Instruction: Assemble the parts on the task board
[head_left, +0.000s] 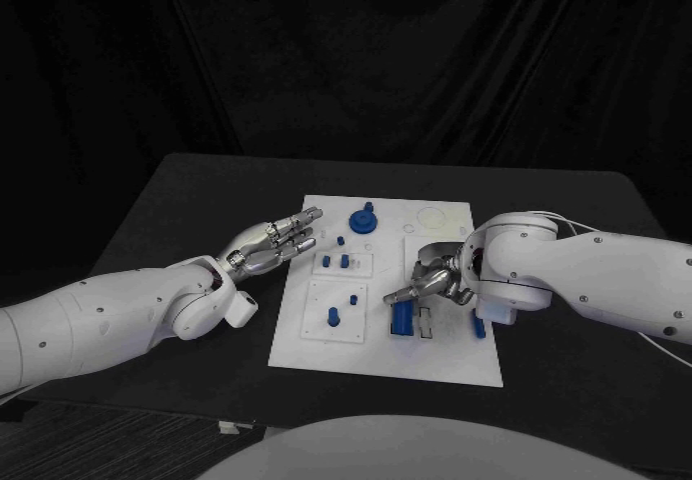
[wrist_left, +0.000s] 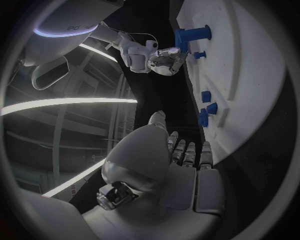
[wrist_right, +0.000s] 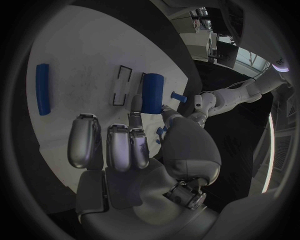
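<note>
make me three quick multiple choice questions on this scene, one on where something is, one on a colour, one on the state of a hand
1. Where is the left hand?
A. beside the task board's left edge
B. on the board's near right corner
C. off the table's far edge

2. What colour are the parts on the task board?
A. red
B. blue
C. yellow

3. What is the left hand doing?
A. gripping a part
B. pressing on the board
C. holding nothing, fingers extended

Answers:
1 A, the head view shows it just off the board's left edge.
2 B, pieces such as the blue block by the right hand are blue.
3 C, the left wrist view shows nothing in its fingers.
</note>
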